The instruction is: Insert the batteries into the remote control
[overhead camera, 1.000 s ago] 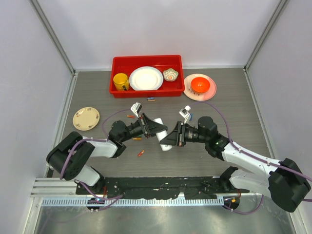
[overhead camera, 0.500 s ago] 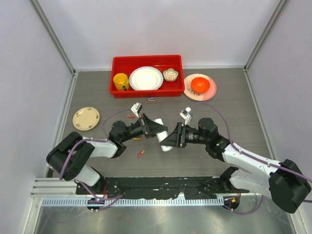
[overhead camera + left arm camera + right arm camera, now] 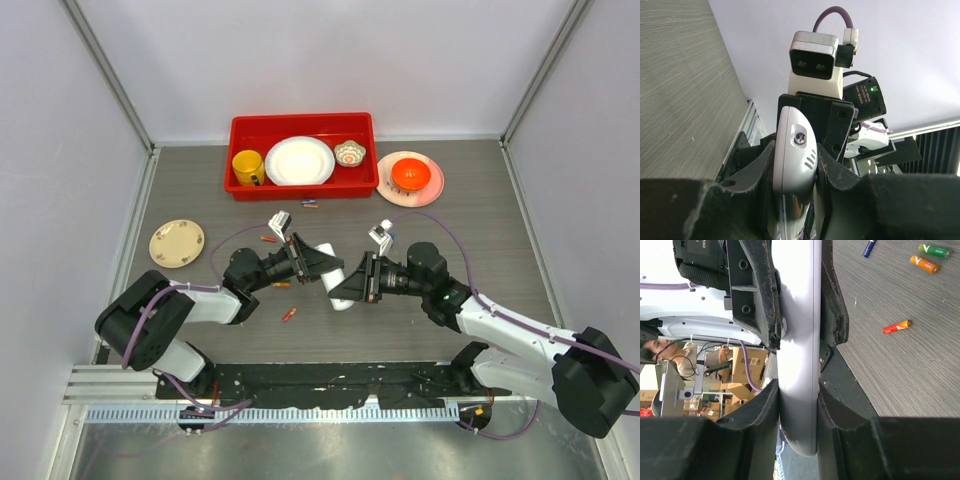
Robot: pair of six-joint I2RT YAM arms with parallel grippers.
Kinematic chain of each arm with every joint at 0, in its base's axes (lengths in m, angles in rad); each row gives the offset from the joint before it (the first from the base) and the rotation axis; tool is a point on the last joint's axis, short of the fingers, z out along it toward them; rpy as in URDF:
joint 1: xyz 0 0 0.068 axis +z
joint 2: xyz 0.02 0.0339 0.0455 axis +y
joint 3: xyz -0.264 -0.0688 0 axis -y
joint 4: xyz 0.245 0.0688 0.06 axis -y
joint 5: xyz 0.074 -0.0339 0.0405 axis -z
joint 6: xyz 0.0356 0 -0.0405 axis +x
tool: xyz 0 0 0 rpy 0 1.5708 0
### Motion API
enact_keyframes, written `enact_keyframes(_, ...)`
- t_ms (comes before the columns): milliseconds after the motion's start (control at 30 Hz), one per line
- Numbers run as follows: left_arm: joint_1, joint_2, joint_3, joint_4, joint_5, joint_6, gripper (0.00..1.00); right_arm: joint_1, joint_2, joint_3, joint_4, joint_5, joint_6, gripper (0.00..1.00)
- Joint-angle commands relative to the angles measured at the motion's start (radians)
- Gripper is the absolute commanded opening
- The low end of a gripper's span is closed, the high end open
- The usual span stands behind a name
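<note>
- Left pincer [image 3: 794, 167] and right pincer [image 3: 798, 392] both clamped the remote control [image 3: 795, 140], aloft above the counter [image 3: 480, 230].
- Batteries [image 3: 897, 327] lay loose below; 1 pincer needed to hold firm while the other fetched.

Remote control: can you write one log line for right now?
left gripper: holds remote control | right gripper: grips it too | batteries: loose on table

Grey wood-grain table [image 3: 500, 200], pale walls [image 3: 330, 50]
</note>
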Motion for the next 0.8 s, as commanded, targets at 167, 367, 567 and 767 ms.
enact_keyframes(167, -0.004, -0.037, 0.0, 0.262, 0.002, -0.002, 0.0, -0.005, 0.005, 0.006, -0.001, 0.042, 0.001, 0.15)
enact_keyframes(367, -0.004, -0.031, 0.0, 0.262, 0.0, 0.004, 0.0, -0.005, -0.023, -0.014, 0.059, 0.022, 0.051, 0.54)
enact_keyframes(567, -0.004, -0.034, -0.001, 0.262, -0.003, 0.007, 0.0, -0.007, -0.046, -0.027, 0.054, 0.011, 0.051, 0.54)
enact_keyframes(767, -0.002, -0.038, 0.0, 0.26, -0.004, 0.006, 0.0, -0.007, -0.061, -0.04, 0.042, 0.006, 0.039, 0.38)
